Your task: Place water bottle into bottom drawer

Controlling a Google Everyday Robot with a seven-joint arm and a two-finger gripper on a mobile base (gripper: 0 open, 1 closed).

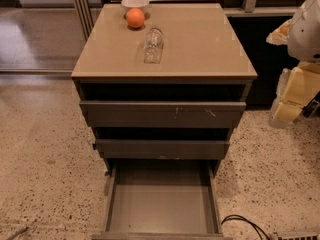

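Probably the water bottle (pixel 153 45) is light and slippery; I would grip its middle. My end effector (pixel 292 101) hangs at 3 o'clock; its state I cannot tell.

1. Light is soft and comes from overhead, pretty even. The cabinet top (pixel 200 49) has a mild sheen, no harsh glare.
2. The orange (pixel 135 18) and the water bottle (pixel 153 45) only throw small, soft shadows right next to themselves.
3. The gaps above the two upper drawers (pixel 160 113) go almost black. The bottom drawer (pixel 162 204) is dim grey inside, darker toward the back.
4. The polished floor (pixel 35 39) at back left catches a bright reflection.
5. My gripper (pixel 295 96) hangs at the right edge beside the cabinet, brightly lit against a dark background.
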